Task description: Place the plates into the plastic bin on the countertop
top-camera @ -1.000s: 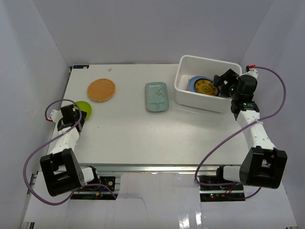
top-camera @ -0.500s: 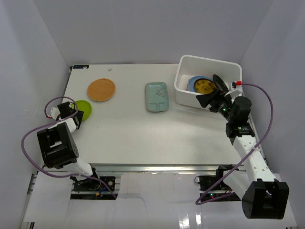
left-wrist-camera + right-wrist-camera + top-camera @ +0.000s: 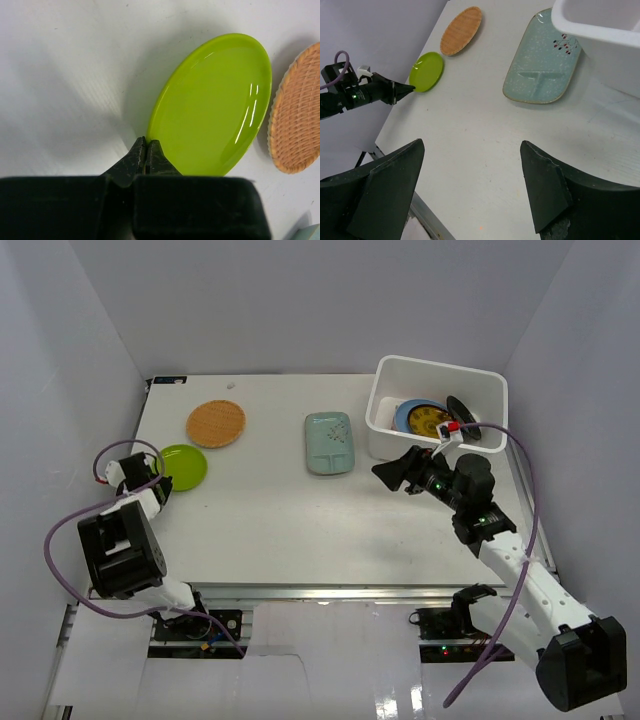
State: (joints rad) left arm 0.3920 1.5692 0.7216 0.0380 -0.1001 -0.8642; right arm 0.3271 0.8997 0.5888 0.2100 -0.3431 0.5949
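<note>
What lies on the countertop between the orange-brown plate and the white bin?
The pale teal rectangular plate, touching neither the orange-brown plate nor the white bin; the top view shows it.

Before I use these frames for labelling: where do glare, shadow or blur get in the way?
Left wrist view: white glare streaks on the glossy lime green round plate, a soft shadow on the white tabletop beside it. Right wrist view: the right gripper's black fingers soft up front, scene behind sharp. Top external view: bright glare on the metal front rail.
</note>
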